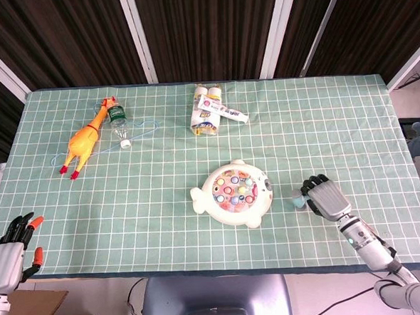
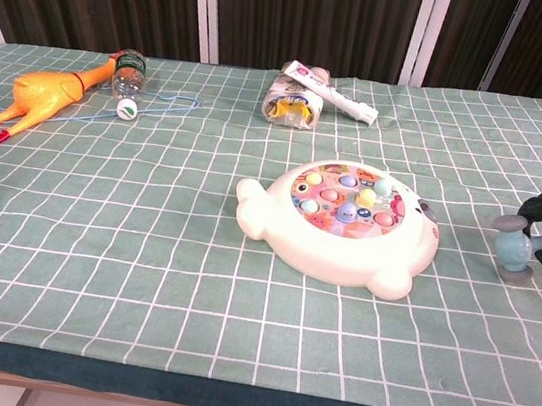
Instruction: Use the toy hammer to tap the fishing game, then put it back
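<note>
Beside the fishing game (image 2: 342, 222), on the tabletop (image 1: 161, 182), the toy hammer (image 2: 520, 246) is being grasped by the right robot hand (image 1: 325, 198), and seemingly being put back.

The toy hammer (image 2: 516, 243) has a pale blue-grey barrel head with darker grey end caps and a light handle running off to the right. It lies on the right half of the green checked cloth, right of the fishing game (image 2: 344, 220) and apart from it. The fishing game is a cream, whale-shaped toy lying flat, its round top filled with small coloured fish pieces, tail pointing left.
</note>
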Motion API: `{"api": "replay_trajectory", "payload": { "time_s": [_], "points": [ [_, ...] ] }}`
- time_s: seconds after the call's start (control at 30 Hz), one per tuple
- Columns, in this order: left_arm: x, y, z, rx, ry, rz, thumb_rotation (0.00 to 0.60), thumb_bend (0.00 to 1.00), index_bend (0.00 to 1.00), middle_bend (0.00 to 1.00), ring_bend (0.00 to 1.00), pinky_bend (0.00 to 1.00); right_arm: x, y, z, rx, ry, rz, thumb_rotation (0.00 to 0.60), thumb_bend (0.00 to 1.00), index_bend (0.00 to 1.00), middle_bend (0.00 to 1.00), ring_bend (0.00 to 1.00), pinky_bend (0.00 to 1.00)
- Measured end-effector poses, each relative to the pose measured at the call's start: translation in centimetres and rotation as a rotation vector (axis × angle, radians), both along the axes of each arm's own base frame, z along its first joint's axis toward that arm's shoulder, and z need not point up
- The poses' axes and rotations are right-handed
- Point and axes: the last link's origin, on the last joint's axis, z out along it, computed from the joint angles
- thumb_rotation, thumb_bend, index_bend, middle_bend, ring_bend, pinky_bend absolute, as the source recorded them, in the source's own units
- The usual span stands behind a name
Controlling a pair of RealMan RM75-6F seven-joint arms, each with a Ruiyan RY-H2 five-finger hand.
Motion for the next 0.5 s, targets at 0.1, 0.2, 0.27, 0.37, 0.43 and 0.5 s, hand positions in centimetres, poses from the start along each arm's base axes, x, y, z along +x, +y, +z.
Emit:
{"api": "replay_trajectory", "payload": {
  "time_s": [0.1,0.2,0.27,0.37,0.43,0.5],
  "points": [
    [0.00,-0.01,0.05,0.002,-0.001,0.000,0.600,0.55,0.17,0.05,0.04,0.33,-0.12,0.10,0.02,0.000,0.002,-0.002,0.600,0.62,0.57,0.44,0.29,0.36],
    [-0.02,-0.02,0.06,0.002,-0.002,0.001,0.600,0.54,0.17,0.05,0.04,0.33,-0.18,0.14,0.03,-0.002,0.004,-0.002,0.600,0.62,0.57,0.44,0.28,0.36],
    [-0.03,-0.03,0.07,0.003,-0.002,0.001,0.600,0.54,0.17,0.05,0.04,0.33,-0.20,0.16,0.04,-0.003,0.005,-0.001,0.600,0.61,0.57,0.43,0.28,0.36],
    [-0.03,-0.03,0.10,0.004,-0.002,0.001,0.600,0.55,0.17,0.05,0.04,0.33,-0.27,0.21,0.08,-0.001,0.008,-0.001,0.600,0.55,0.55,0.42,0.25,0.32],
    [-0.02,-0.04,0.10,0.004,-0.002,0.001,0.600,0.55,0.17,0.05,0.04,0.33,-0.27,0.26,0.15,-0.004,0.008,0.001,0.600,0.51,0.54,0.41,0.23,0.31],
    [-0.02,-0.04,0.09,0.004,-0.002,0.001,0.600,0.54,0.17,0.05,0.04,0.33,-0.26,0.33,0.25,-0.006,0.005,0.002,0.600,0.49,0.54,0.40,0.22,0.29]
  ]
}}
